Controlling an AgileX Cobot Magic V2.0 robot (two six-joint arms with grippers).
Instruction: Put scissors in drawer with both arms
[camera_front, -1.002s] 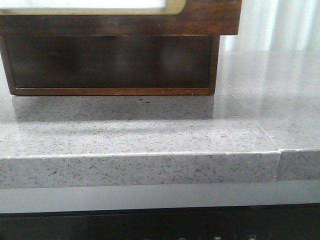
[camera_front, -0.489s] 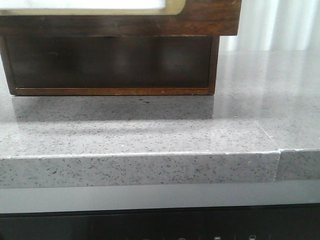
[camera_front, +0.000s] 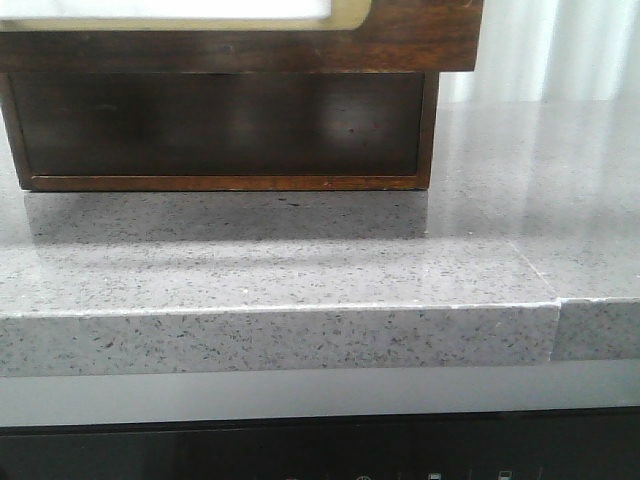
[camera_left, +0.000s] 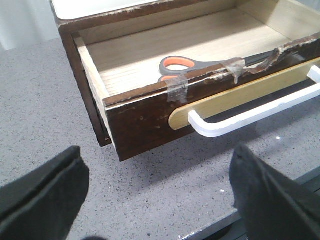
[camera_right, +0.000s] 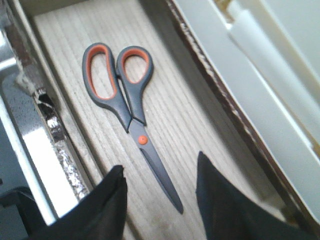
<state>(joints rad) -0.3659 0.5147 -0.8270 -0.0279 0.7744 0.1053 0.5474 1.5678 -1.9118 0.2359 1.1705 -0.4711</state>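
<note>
Nothing has shifted in the front view since the earlier frames: the dark wooden cabinet (camera_front: 225, 125) sits in the same spot on the speckled grey surface (camera_front: 300, 270), and neither arm shows there. From the left wrist view, the drawer (camera_left: 150, 117) is pulled out, its pale wood floor exposed, its front carrying a cream-framed panel and a white bar handle (camera_left: 255, 111), with bits of clear tape (camera_left: 176, 90) along the chipped top edge. The scissors (camera_left: 200, 65) lie flat inside the drawer, close behind its front wall, orange-lined loops showing over the edge. The left claw (camera_left: 157, 192) hangs in front of the drawer above the surface, its two dark fingers spread wide with nothing between them. In the right wrist view, the scissors (camera_right: 125, 100) rest on the drawer floor with blades closed, loops pointing away from the right claw (camera_right: 160, 197) and the blade tip reaching between its fingers. That claw is spread apart over the drawer and holds nothing; whether its fingers touch the blades cannot be told.
</note>
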